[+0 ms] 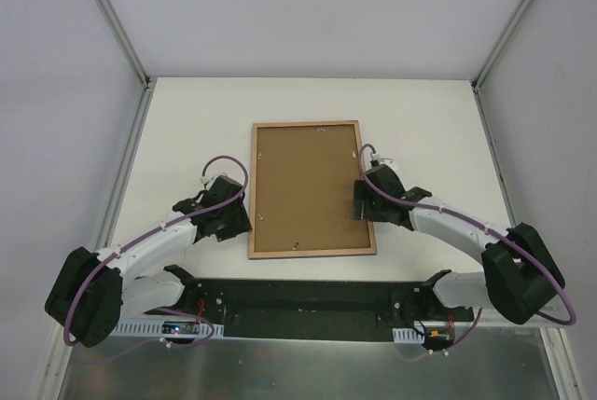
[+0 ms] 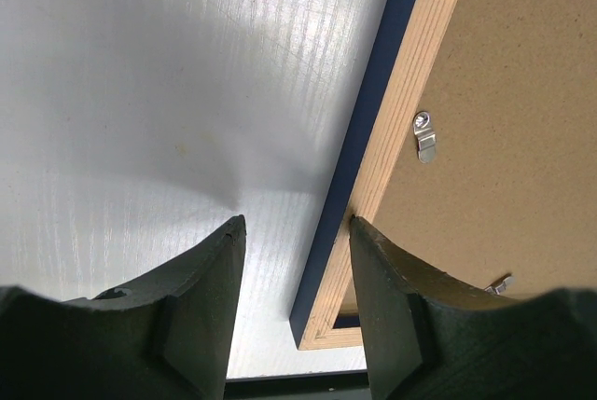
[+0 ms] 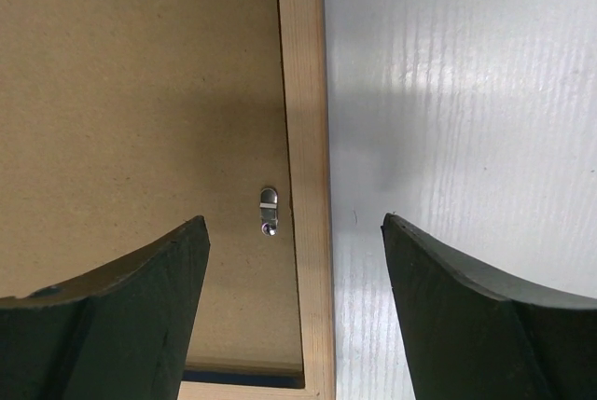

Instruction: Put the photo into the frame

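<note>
Your left gripper (image 2: 294,232) and right gripper (image 3: 294,223), both released, straddle opposite long edges of the face-down frame (image 1: 308,124), probably to lift it.

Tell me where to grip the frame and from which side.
Probably the long side rails, from above: the frame lies flat, back up, so only its thin rails offer a pinch. The left gripper and right gripper hang open at them.
</note>
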Robot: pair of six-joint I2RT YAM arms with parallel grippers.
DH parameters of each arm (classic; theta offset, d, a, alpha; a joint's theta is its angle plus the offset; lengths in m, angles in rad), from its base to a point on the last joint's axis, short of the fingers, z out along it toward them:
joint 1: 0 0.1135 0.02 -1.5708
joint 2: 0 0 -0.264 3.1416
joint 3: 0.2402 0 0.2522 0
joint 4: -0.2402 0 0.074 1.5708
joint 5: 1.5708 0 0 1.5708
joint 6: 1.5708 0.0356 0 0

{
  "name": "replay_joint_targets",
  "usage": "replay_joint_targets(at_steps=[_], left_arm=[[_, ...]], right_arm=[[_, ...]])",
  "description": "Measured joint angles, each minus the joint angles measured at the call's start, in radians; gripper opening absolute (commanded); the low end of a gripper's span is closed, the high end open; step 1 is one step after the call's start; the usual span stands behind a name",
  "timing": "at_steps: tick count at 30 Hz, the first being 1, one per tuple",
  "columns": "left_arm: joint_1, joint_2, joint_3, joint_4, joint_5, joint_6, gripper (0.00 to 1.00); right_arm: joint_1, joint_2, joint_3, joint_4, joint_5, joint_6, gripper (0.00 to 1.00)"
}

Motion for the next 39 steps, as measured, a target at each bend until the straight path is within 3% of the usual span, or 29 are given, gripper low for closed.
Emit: replay_joint_targets(at_steps=[6, 19, 39], left_arm=[[0.000, 0.007, 0.000, 0.003, -0.004, -0.004, 0.48], [0.000, 0.013, 0.000, 0.017, -0.005, -0.009, 0.47], [0.000, 0.008, -0.003, 0.019, -0.005, -0.011, 0.48]], right_arm=[[0.035, 0.071, -0.006, 0.008, 0.027, 0.005, 0.70], [0.048, 0.062, -0.025, 0.055, 0.084, 0.042, 0.29], [0.048, 0.047, -0.042, 0.067, 0.100, 0.043, 0.08]])
